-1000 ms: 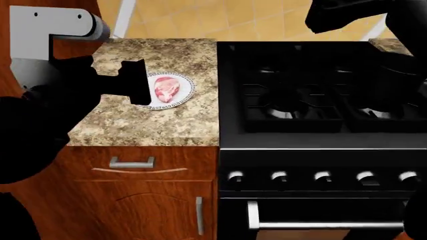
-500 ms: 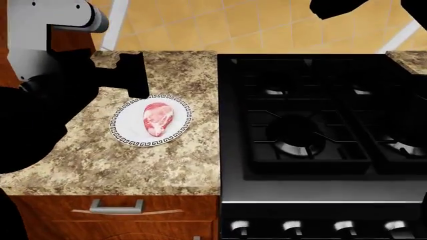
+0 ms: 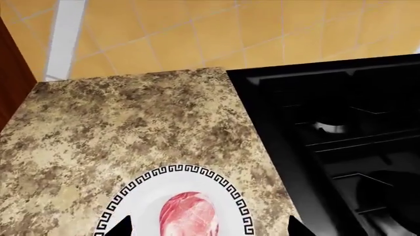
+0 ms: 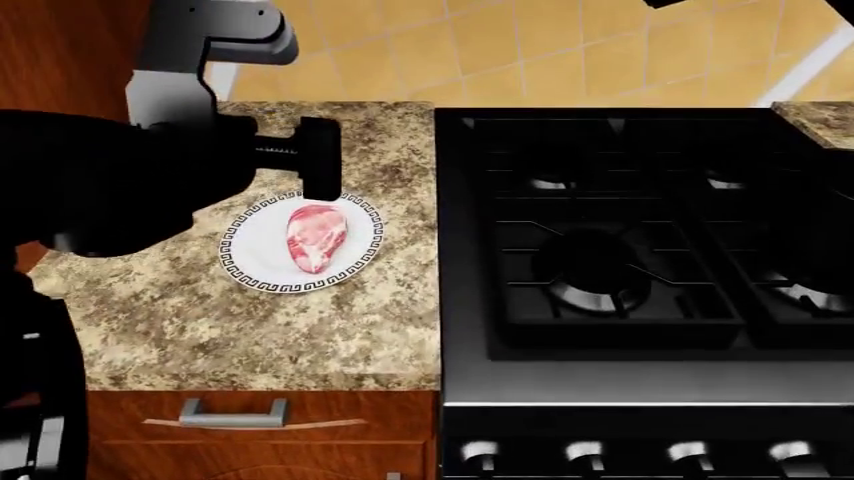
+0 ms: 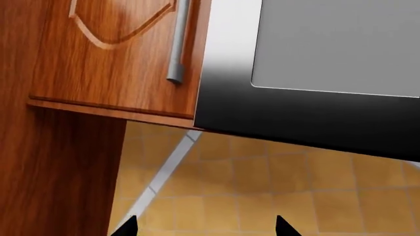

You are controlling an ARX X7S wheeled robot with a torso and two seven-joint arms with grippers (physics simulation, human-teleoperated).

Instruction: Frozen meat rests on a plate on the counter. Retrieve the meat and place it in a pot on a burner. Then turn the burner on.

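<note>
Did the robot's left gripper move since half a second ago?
Yes. The left gripper slid sideways toward the stove, and now sits above the plate's far rim.

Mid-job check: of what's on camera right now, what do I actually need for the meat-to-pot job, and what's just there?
Needed:
- meat
- plate under it
- counter
- stove burners and knobs
- left pincer, above the plate's far edge

Just there:
- drawer handle
- wall cabinet, in the right wrist view

Also needed: the pot, at the head view's right edge.
</note>
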